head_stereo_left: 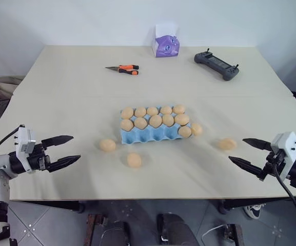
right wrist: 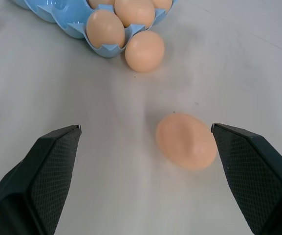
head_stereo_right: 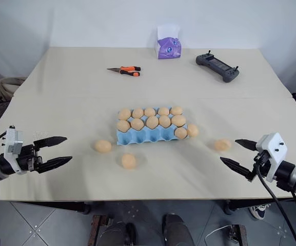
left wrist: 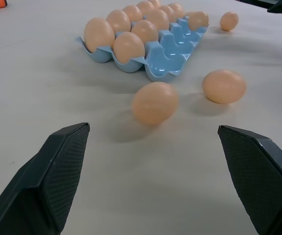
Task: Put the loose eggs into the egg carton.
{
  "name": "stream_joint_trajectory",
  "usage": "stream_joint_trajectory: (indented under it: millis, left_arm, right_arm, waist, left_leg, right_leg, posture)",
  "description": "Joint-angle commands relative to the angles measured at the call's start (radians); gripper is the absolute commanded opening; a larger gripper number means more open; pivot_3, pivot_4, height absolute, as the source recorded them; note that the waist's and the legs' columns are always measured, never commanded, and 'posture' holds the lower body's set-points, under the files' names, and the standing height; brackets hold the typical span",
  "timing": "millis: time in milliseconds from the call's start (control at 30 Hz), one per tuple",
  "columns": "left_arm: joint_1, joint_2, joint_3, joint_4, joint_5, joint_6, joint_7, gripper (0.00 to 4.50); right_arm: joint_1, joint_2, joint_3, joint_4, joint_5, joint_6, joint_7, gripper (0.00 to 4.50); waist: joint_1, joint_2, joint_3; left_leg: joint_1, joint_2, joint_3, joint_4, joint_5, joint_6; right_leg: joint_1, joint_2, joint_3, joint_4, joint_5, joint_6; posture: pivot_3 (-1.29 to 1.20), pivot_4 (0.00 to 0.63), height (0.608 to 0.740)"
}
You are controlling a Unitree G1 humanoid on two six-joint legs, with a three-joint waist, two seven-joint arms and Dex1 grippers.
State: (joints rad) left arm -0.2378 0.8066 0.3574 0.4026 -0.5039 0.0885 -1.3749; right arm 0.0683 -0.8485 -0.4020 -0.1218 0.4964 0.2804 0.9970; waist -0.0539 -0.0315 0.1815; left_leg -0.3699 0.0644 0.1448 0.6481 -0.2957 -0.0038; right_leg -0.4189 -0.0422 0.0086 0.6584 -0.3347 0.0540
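so: pale table (head_stereo_left: 76, 97), light blue egg carton (head_stereo_left: 148, 134) near its middle. back row of the carton holds five eggs, middle row five, and the near row has one egg in its right-end cup (head_stereo_left: 184, 131); the other near cups show bare blue.

four loose eggs on the tabletop. one (head_stereo_left: 196, 128) sits just beside the carton's right end, close to touching it (contact not clear). one (head_stereo_left: 227, 144) lies farther right, blurred in both head views and in the right wrist view. one (head_stereo_left: 107, 145) lies left of the carton, and one (head_stereo_left: 134, 160) in front of it, nearer the table's front edge.

left gripper (head_stereo_left: 68, 149) hovers over the front left of the table, fingers spread wide, nothing between them; the left-side egg lies ahead of it, well apart. right gripper (head_stereo_left: 246, 153) hovers at the front right, fingers likewise spread and empty, with the blurred egg just ahead of its tips, not touching.

far side of the table: orange-handled tool (head_stereo_left: 122, 69), purple-and-white packet (head_stereo_left: 165, 43), dark handheld controller (head_stereo_left: 216, 64).
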Motion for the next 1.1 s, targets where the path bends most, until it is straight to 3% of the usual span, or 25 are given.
stream_joint_trajectory:
  millis: [33,467,1100]
  left_arm:
    - [-0.014,0.018,-0.003,-0.007,-0.004,0.014,-0.005,4.50]
    - [-0.025,0.014,-0.013,-0.019,0.011,0.018,0.044,4.50]
    - [-0.066,0.001,0.003,0.094,-0.017,-0.130,-0.070,4.50]
  right_arm:
    - [0.000,0.009,-0.038,-0.035,0.016,-0.007,-0.015,4.47]
    - [0.023,0.015,-0.064,-0.069,0.031,0.011,-0.040,4.47]
    - [0.038,0.102,-0.105,-0.056,0.016,0.001,-0.166,4.47]
  waist:
    - [0.000,0.000,0.000]
    - [0.001,0.000,0.000]
    - [-0.002,0.000,0.000]
  left_leg:
    - [0.000,0.000,0.000,0.000,0.000,0.000]
    - [0.000,0.000,0.000,0.000,0.000,0.000]
    - [0.001,0.000,0.000,0.001,0.000,0.000]
  right_leg:
    - [0.000,0.000,0.000,0.000,0.000,0.000]
    - [0.000,0.000,0.000,0.000,0.000,0.000]
    - [0.001,0.000,0.000,0.000,0.000,0.000]
  posture:
    - [0.00,0.150,0.740]
    - [0.00,0.150,0.740]
    - [0.00,0.150,0.740]
